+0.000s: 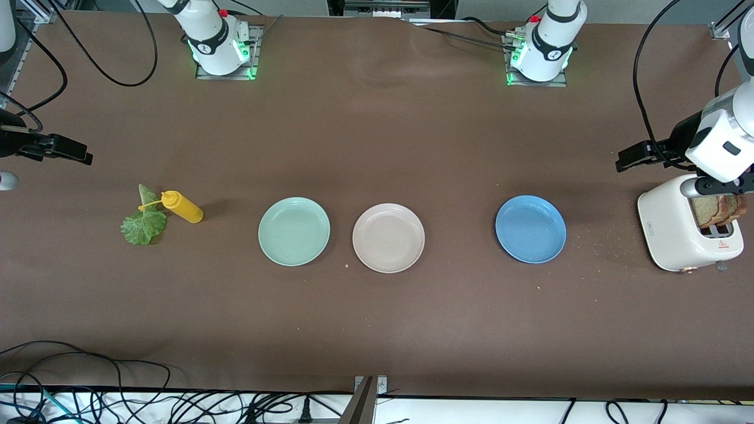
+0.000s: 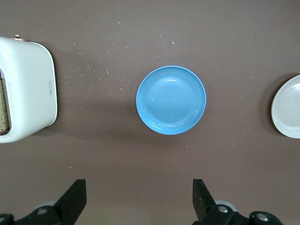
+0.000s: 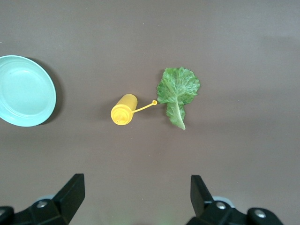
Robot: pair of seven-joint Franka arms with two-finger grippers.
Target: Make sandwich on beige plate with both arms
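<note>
Two white robot arms rise from bases at the table's top edge. The left gripper (image 2: 136, 201) hangs high above the table near the left arm's end, pointing straight down, its two black fingers (image 2: 75, 197) spread wide apart. The right gripper (image 3: 136, 199) hangs high near the right arm's end, also facing down, fingers (image 3: 72, 194) wide apart, holding nothing.

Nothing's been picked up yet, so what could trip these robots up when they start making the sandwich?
The bread stands in the toaster; pulling it out could tip the toaster or shed more crumbs.

The lettuce lies flat beside the mustard bottle, its spout over the leaf, so the right hand might bump the bottle.

The beige plate sits between a mint plate and a blue plate. The left hand, open high above the table, could pick the wrong one.
</note>
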